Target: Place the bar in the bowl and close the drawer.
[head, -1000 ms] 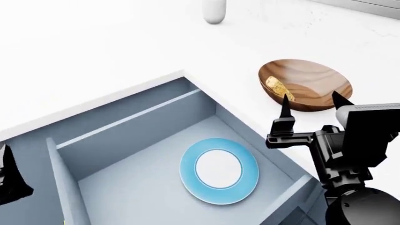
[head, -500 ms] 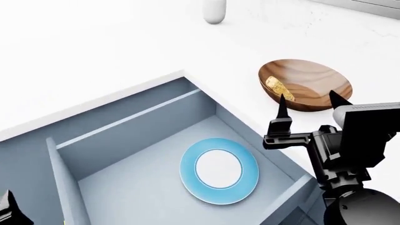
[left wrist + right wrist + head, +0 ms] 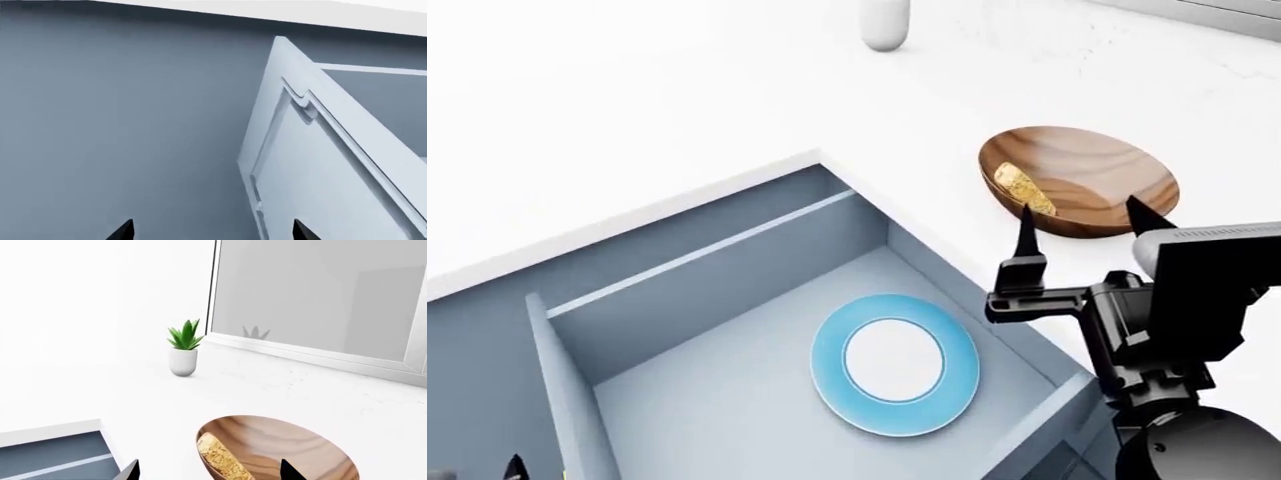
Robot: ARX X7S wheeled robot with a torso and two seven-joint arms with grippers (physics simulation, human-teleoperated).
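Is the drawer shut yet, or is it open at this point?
Open. The drawer is pulled out from the counter, exposing its interior and a blue-rimmed plate on its floor.

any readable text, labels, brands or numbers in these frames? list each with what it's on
None: no words, numbers, brands or signs show in any of the three views.
The golden-yellow grainy bar has no wrapper print.
The round brown wooden bowl shows only grain.
The blue-grey drawer, the round plate with a light blue rim and the white plant pot are all unmarked.
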